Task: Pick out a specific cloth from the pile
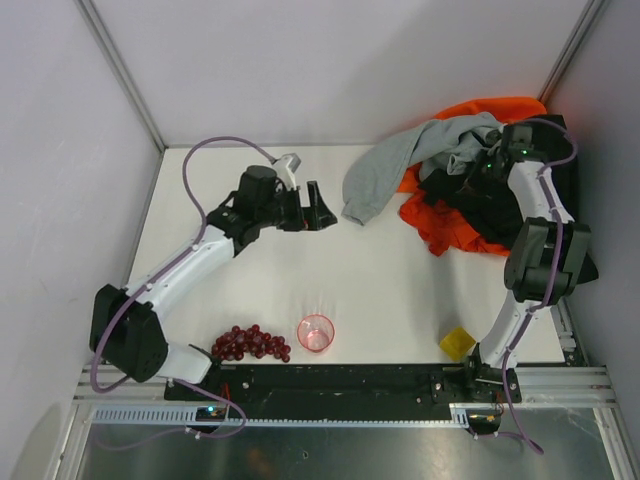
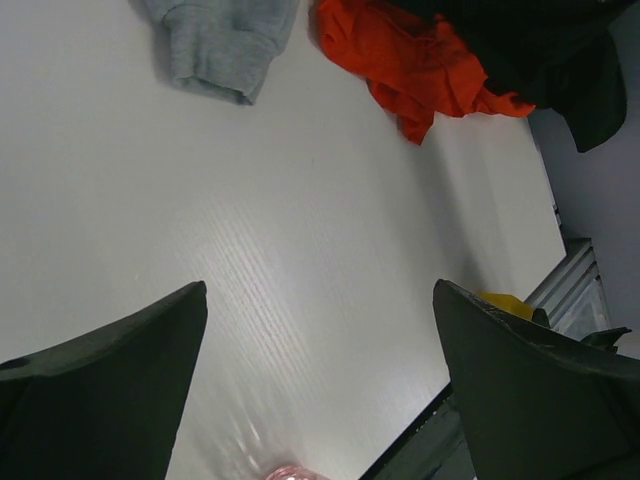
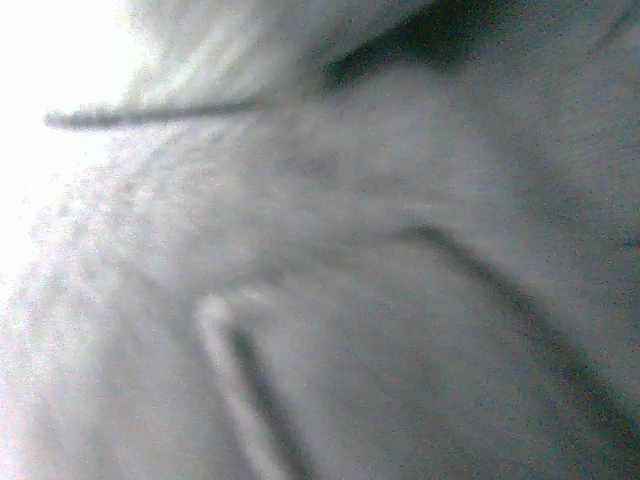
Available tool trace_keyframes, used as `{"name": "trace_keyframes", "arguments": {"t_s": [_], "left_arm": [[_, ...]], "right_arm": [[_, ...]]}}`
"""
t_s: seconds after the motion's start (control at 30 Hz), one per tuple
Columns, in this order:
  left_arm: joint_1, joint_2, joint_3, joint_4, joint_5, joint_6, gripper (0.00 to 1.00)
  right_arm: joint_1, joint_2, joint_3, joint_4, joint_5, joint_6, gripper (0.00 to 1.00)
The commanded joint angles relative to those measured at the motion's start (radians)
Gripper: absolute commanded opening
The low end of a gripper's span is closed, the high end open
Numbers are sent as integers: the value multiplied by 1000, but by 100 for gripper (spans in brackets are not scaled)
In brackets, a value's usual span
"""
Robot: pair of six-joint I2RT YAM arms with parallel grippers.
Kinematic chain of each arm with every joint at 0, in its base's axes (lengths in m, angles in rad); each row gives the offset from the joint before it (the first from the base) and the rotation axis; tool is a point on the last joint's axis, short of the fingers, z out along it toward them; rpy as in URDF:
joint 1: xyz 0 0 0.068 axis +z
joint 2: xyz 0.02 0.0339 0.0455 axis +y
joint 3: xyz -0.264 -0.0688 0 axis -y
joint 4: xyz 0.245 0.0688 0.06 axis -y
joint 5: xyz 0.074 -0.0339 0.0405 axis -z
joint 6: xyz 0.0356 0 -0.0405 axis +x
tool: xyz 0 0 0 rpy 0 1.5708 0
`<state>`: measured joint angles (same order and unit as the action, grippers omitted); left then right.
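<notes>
The pile [image 1: 470, 180] lies at the table's back right: a light grey sweatshirt [image 1: 395, 170], black cloth [image 1: 480, 215] and bright orange cloth [image 1: 500, 106]. The deep red-orange cloth [image 1: 438, 225] sticks out at the pile's near-left edge; it also shows in the left wrist view [image 2: 415, 60], beside the grey sleeve [image 2: 215, 45]. My left gripper [image 1: 318, 208] [image 2: 320, 290] is open and empty above the bare table, left of the sleeve. My right gripper [image 1: 478, 168] is pushed into the top of the pile. Its wrist view shows only blurred grey fabric [image 3: 380, 300], and its fingers are hidden.
A pink cup [image 1: 316, 333], a bunch of dark red grapes [image 1: 250, 344] and a yellow block [image 1: 457, 343] stand near the table's front edge. White walls close in the table at the left, back and right.
</notes>
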<state>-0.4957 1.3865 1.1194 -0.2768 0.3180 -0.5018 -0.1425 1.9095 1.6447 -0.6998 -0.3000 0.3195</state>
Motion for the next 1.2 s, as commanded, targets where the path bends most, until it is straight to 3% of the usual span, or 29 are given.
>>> {"name": "trace_keyframes", "arguments": {"t_s": [0.0,0.5,0.8,1.17], "left_arm": [[-44,61,76,58,0,-30,100],[-170,336,268,61,-1,-42,100],[-218,536,414,61,79,-115,100],[-244,788,607,60,176,-234,100]], "right_arm": [[-82,-25,65,19,-32,13,2],[-200,96,11,63,-2,51,0],[-267,177,-73,120,-82,82,0],[-273,155,-112,144,-121,96,0]]}}
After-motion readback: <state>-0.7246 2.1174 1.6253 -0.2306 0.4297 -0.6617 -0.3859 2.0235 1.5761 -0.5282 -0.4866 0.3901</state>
